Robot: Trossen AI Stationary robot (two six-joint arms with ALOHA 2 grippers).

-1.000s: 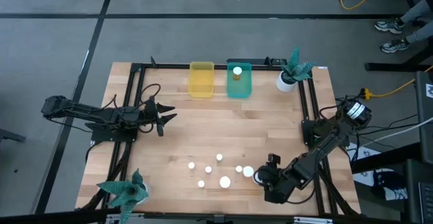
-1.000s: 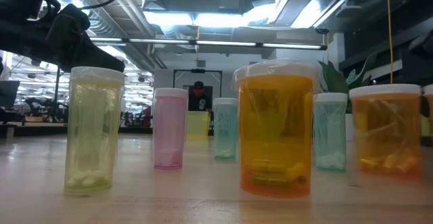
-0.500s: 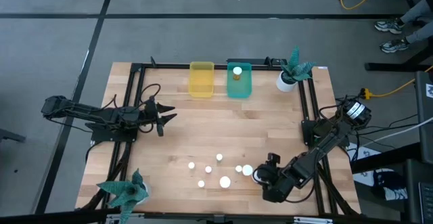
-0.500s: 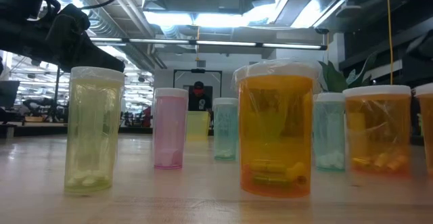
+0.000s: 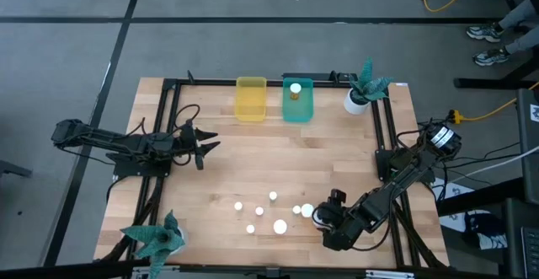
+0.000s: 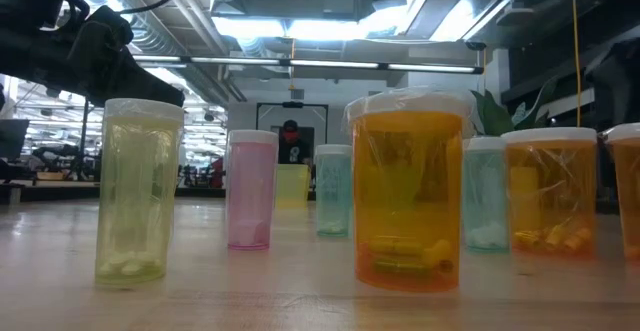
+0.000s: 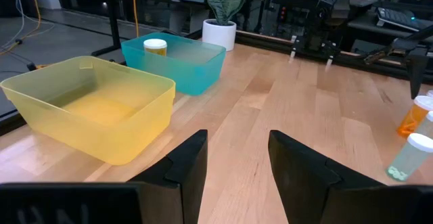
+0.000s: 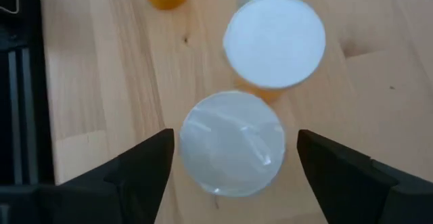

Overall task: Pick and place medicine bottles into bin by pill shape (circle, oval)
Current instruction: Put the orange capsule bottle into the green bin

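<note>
Several medicine bottles with white caps stand in a loose group near the table's front edge. The low view shows them as yellow-green, pink, teal and orange bottles. My right gripper is open and slants down over the group's right end. Its fingers stand on either side of one white-capped bottle, with a thin strip of table showing on each side. Beyond that bottle stands an orange one. My left gripper waits open at the table's left.
The yellow bin and the teal bin stand side by side at the far edge. The teal one holds a bottle. A white plant pot stands at the far right and a second plant at the near left.
My right gripper has edged toward the table's left, over the bottles' right end. In the low view the orange bottle on the right has slid a little toward the table's left. Another bottle has come further into that view at its right edge.
</note>
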